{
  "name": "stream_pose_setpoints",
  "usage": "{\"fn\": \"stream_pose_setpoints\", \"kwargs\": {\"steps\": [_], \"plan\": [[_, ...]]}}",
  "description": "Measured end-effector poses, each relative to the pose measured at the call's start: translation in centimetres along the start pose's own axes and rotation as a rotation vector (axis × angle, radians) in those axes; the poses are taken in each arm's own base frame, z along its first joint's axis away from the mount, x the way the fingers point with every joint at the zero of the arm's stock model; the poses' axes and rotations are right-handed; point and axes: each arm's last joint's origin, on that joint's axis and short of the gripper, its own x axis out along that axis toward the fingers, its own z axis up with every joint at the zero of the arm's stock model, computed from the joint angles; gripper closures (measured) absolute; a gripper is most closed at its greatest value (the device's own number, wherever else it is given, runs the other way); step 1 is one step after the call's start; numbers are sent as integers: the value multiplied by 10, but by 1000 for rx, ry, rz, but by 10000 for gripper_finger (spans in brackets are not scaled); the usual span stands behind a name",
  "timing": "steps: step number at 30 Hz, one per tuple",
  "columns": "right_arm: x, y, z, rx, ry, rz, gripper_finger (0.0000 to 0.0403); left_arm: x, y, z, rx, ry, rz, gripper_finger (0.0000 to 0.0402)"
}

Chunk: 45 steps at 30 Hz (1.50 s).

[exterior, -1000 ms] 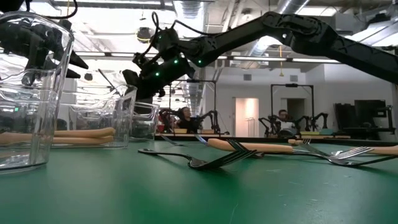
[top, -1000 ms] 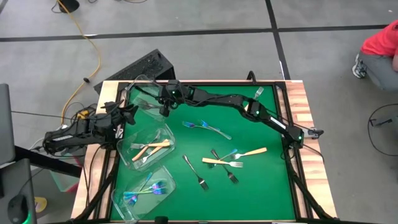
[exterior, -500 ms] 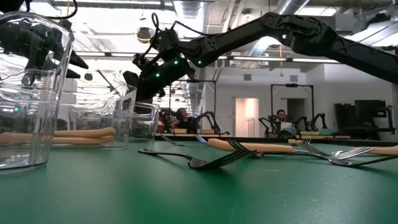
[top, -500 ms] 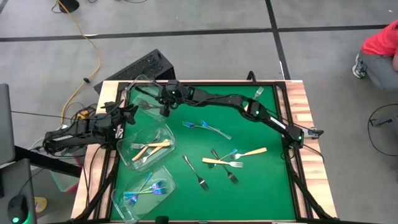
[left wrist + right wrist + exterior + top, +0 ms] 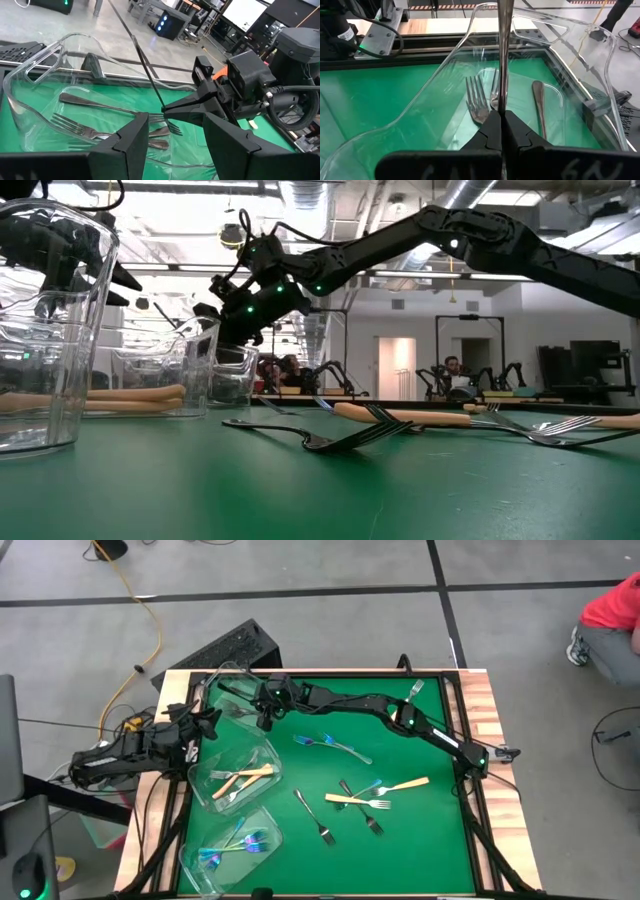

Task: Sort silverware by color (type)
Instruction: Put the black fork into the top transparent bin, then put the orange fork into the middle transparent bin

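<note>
Pinched tight, the right gripper (image 5: 501,131) holds a grey fork (image 5: 503,55) over the tub (image 5: 222,677) at the high view's upper left; lower it inside the rim, level, beside the forks lying there, then release; left gripper (image 5: 172,131) gapes empty alongside.

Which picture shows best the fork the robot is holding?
The right wrist view: the silver fork stands pinched in the right gripper above the clear tub. The left wrist view shows it slanted; the high and low views barely show it.
</note>
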Motion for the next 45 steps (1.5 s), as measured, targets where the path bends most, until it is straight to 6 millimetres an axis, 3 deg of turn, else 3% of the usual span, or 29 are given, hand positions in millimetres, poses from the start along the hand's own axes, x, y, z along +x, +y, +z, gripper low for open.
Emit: {"fn": "stream_pose_setpoints", "kwargs": {"steps": [23,32,36,45], "plan": [[1,-1,1,-1,-33,-10,339,0,1,-1,11,-3,18,230],[1,-2,3,-1,-48,-7,292,0,1,-1,11,-3,18,230],[-2,-6,8,0,-61,-15,283,0,1,-1,12,-4,18,230],[-25,-22,39,6,-133,-48,282,0,2,0,12,-14,27,230]]}}
